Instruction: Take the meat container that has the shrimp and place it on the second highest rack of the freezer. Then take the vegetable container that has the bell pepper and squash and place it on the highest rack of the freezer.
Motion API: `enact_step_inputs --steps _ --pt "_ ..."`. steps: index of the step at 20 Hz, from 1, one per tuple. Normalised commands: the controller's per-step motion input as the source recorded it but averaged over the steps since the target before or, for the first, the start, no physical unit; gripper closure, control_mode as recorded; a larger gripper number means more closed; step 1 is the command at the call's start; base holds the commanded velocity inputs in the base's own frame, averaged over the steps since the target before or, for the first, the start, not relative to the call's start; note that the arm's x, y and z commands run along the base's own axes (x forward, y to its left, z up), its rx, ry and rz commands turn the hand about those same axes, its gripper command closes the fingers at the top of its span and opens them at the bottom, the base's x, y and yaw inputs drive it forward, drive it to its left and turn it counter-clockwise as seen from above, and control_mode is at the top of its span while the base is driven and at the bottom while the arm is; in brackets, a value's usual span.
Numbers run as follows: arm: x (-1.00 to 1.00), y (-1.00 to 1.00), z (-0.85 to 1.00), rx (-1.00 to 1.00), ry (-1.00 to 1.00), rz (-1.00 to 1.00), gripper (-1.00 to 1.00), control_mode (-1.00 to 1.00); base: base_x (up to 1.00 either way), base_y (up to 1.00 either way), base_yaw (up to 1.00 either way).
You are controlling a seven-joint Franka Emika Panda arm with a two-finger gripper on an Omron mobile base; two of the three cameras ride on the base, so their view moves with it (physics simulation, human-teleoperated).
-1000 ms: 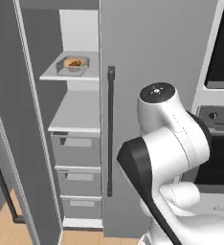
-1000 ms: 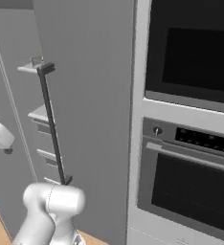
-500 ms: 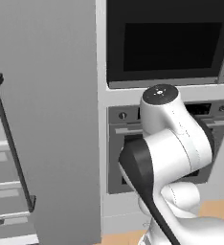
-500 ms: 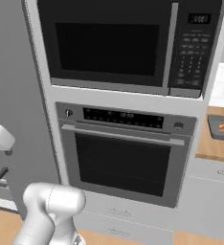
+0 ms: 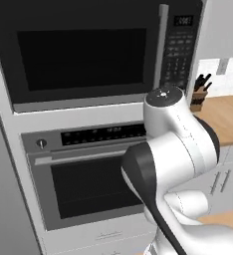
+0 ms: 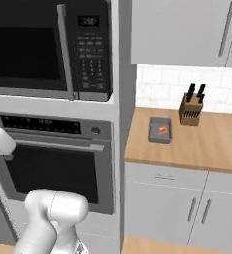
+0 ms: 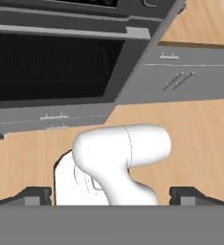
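Note:
A grey meat container (image 6: 160,130) with the small orange shrimp (image 6: 162,130) curled in it lies on the wooden counter (image 6: 197,149), just right of the oven column. My gripper (image 7: 112,197) is open; its two dark fingertips (image 7: 36,195) stand far apart with nothing between them. It points down at the wooden floor in front of the oven. The freezer, its racks and the vegetable container with the bell pepper and squash are out of view.
A built-in microwave (image 5: 83,55) sits above a wall oven (image 5: 88,174) straight ahead. A knife block (image 6: 191,109) stands at the back of the counter, with grey base cupboards (image 6: 182,208) below and pale wall cupboards (image 6: 182,30) above.
The whole picture has slid: the base has driven right, from the open freezer past the oven column to the counter's edge. The gripper has stayed open.

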Motion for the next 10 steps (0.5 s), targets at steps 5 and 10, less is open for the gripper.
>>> enact_step_inputs --steps 5,10 --pt "0.0 0.0 0.0 0.0 0.0 0.0 -1.0 1.0 -0.13 -1.0 -0.05" --pt "0.0 0.0 0.0 0.0 0.0 0.0 -1.0 1.0 -0.1 -1.0 0.0"
